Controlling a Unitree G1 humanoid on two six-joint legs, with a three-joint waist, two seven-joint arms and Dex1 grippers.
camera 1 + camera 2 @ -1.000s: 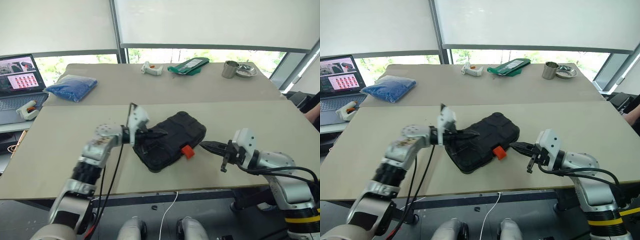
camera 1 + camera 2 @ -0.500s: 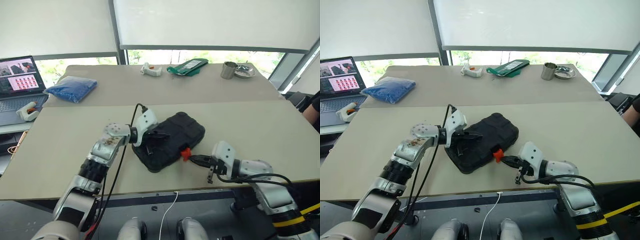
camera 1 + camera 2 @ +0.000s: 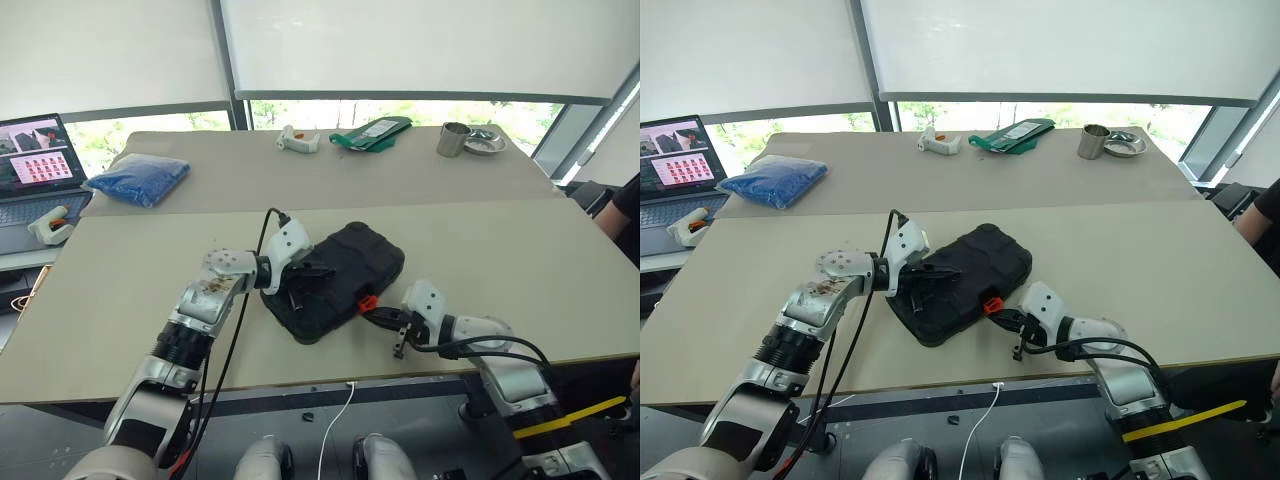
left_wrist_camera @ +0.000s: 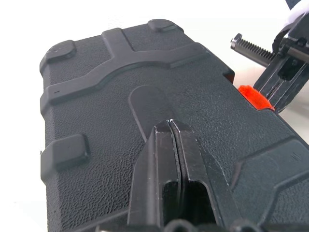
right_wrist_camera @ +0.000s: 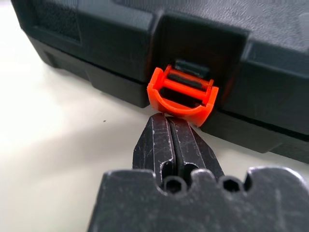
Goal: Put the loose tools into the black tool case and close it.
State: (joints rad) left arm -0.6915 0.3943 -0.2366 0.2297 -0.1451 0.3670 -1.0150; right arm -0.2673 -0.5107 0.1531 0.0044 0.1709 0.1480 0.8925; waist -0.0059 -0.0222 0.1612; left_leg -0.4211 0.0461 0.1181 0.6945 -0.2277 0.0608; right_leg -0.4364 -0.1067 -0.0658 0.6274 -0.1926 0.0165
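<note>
The right gripper (image 5: pixel 170 123) is seen with its two black fingers pressed together, nothing held between them. Its tips are set just beneath the small orange latch (image 5: pixel 183 95), touching or almost touching its curved lower lip; which of the two cannot be told. The latch is tilted outward from the side wall of the black tool case (image 3: pixel 335 280), not folded flat against it.

The left gripper (image 4: pixel 171 126) is likewise closed with nothing held, its fingers laid flat on the textured lid of the case, in the smooth oval recess at the lid's middle. In the left wrist view the right gripper is seen past the latch side of the case.

The case is closed, lid down on base, and is placed on the nearer tabletop (image 3: pixel 120 300), roughly midway along its near edge and set back a little from it, turned at an angle to that edge with the latch side towards the right arm.

On the far tabletop (image 3: pixel 240 175) a blue bag (image 3: pixel 140 177) is seen towards its left end, a white glue gun (image 3: pixel 299 139) and a green packet (image 3: pixel 366 133) by the far edge, and a metal cup (image 3: pixel 453 139) with a small metal dish (image 3: pixel 485 146) towards the right far corner. An open laptop (image 3: pixel 35 165) is placed off the left side.
</note>
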